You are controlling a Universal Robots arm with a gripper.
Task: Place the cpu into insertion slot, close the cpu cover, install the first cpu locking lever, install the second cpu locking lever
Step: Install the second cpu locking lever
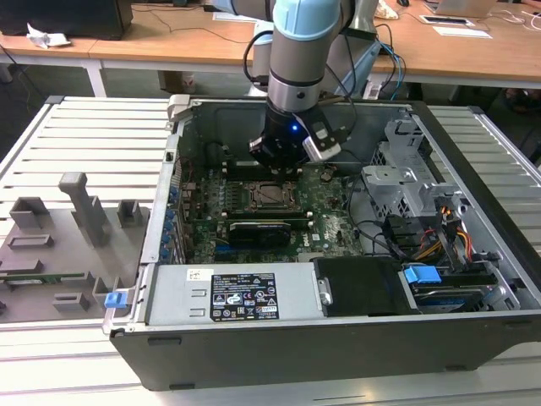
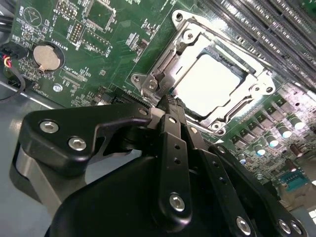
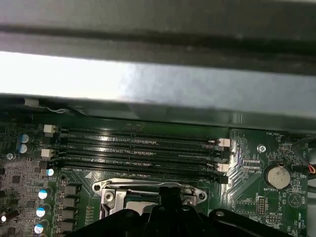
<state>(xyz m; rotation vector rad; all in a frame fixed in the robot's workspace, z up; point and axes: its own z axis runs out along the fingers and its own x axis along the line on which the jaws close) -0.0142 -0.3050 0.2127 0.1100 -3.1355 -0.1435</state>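
Gripper (image 2: 169,101) fingers pinched together, holding nothing, tips at cpu cover (image 2: 197,47) edge; cpu (image 2: 210,84) seated inside. Memory slots (image 3: 140,150) just beyond; coin battery (image 2: 48,58) nearby.

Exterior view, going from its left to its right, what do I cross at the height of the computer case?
Grey holder tray → blue clip → long black card → metal drive cage → blue latch.
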